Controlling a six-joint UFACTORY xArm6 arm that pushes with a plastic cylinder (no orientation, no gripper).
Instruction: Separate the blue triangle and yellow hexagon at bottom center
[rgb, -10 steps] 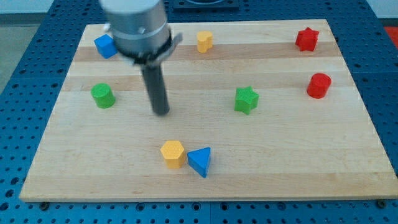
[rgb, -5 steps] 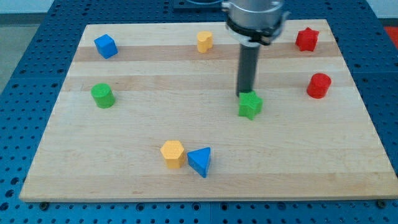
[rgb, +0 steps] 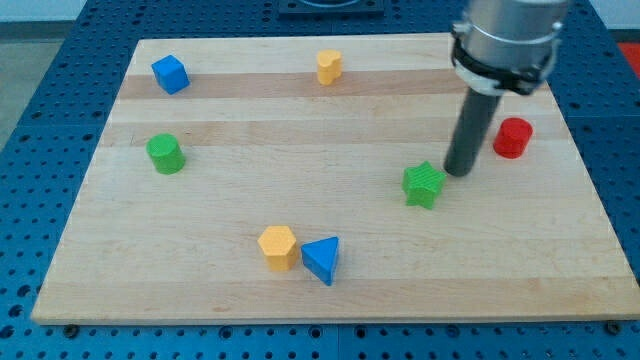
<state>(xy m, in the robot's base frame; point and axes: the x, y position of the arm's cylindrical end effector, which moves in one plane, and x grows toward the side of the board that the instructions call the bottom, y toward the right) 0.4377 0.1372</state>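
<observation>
My tip (rgb: 459, 172) stood on the pale wooden board (rgb: 330, 300), just to the view's right of the green star (rgb: 424, 185) and close against it; contact could not be told. I carry no claw, only a straight dark rod below a grey metal collar, and it had hold of nothing.

Taking the green star as landmark: the yellow hexagon (rgb: 277, 247) and the blue triangle (rgb: 322, 259) lay well below it and toward the view's left, near the board's bottom edge. The two sat side by side, touching or nearly so, the hexagon on the left, the triangle's point toward it. Bare wood lay between the star and that pair.

The red cylinder (rgb: 513, 137) stood up and to the right of the star, just beyond my rod. The green cylinder (rgb: 164, 153) sat far to the star's left. The blue cube (rgb: 170, 74) lay up in the far left corner, and a second yellow block (rgb: 329, 66), its shape unclear, near the top edge, above and left of the star.

The blocks looked ribbed and matt, like printed plastic. The board showed lengthwise grain in light and darker strips and rested on a blue perforated surface (rgb: 40, 140).
</observation>
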